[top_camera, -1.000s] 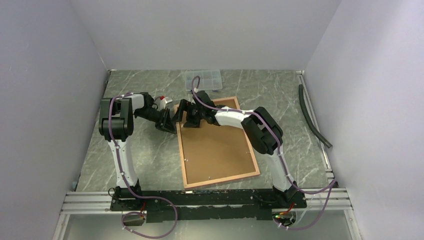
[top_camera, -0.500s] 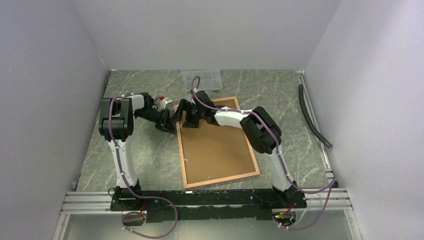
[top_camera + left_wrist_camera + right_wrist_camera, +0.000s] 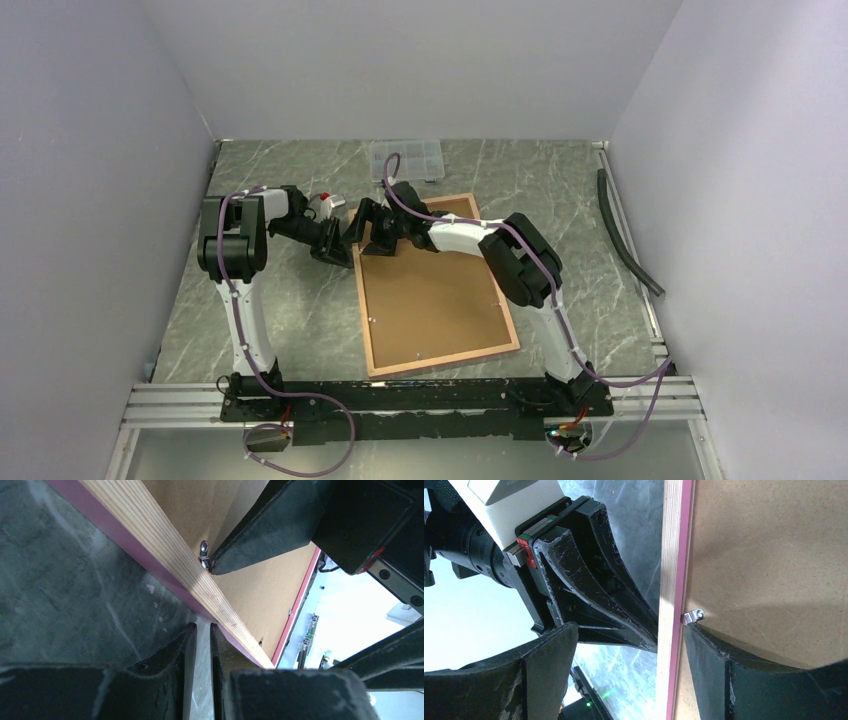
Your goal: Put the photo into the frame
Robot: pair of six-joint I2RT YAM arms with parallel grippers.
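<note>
far left corner of the frame [image 3: 362, 312] hidden under fingers [image 3: 365, 220]; front unseen.

Left gripper [image 3: 343, 242] and right gripper [image 3: 373, 234] tight together at the frame's [image 3: 440, 300] far corner (clear box [image 3: 405, 160] behind); open tabletop [image 3: 300, 310] leftward.

Plain pale grey walls [image 3: 400, 60] on three sides, green-grey marbled tabletop [image 3: 290, 310], aluminium rail [image 3: 180, 400] along near edge

We find no readable text, labels, brands, numbers or signs on anything in top or wrist views.
</note>
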